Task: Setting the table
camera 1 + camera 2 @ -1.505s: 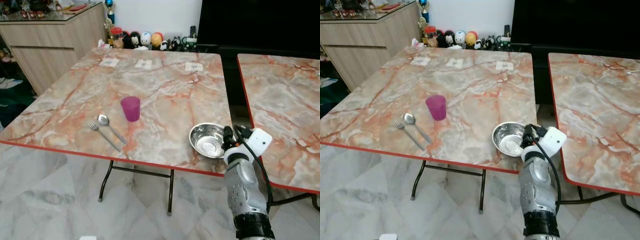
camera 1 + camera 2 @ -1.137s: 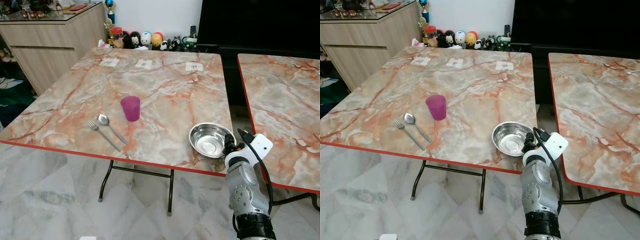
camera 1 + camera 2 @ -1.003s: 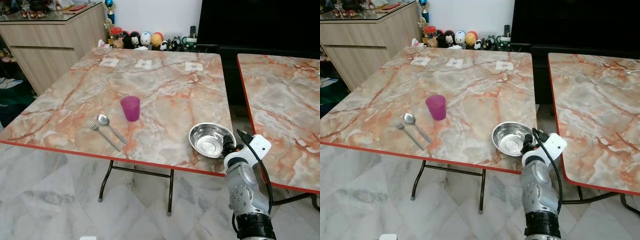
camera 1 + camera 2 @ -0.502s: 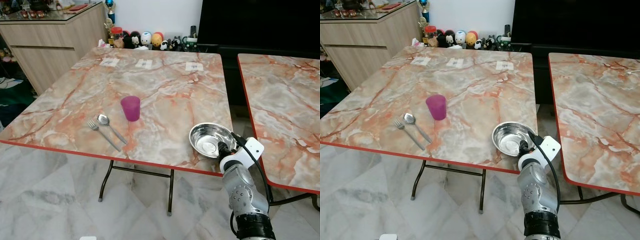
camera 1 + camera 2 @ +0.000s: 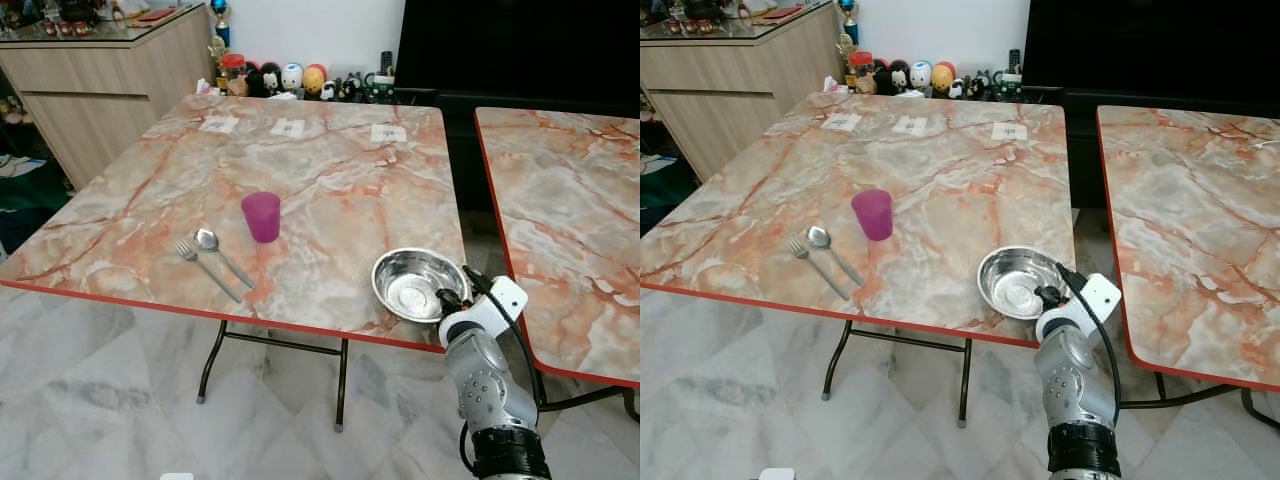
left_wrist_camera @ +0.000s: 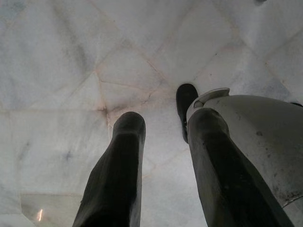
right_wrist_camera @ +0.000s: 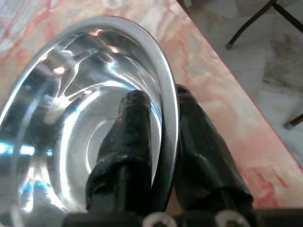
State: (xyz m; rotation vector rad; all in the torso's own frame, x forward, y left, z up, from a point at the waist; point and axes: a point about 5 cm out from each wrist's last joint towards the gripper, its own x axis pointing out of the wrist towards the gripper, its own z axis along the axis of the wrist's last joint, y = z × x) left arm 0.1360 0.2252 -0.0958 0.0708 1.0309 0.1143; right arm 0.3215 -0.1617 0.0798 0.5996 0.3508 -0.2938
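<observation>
The steel bowl (image 5: 418, 284) is sitting near the front right corner of the marble table (image 5: 330, 190), close to its red edge, and it looks tipped a little, its near rim riding higher than the far one. The right gripper (image 7: 163, 142) is pinching that near rim, one black finger inside the bowl and the other outside, the two closed on the thin metal wall with the rim running between them. This reads as the start of carrying or sliding the bowl toward the place setting, and doing it well is mostly a matter of the grip: a polished, curved rim held at a single spot is likely to pivot or slip, so the fingers should be keeping firm pressure and the wrist should be lifting slowly and level, no jerks, with the bowl kept low over the tabletop so a slip costs little. Further left, the purple cup (image 5: 261, 216) is standing upright, and just in front of it the fork (image 5: 205, 269) and spoon (image 5: 222, 254) are lying side by side, well apart from the bowl; the likely spot for the bowl is beside them, so the path should be passing in front of the cup rather than sweeping through it. The left gripper (image 6: 161, 156) is hanging idle over the tiled floor (image 6: 71, 61), its fingers apart and holding nothing. Small paper cards (image 5: 288, 128) are lying at the far side of the table, out of the way.
</observation>
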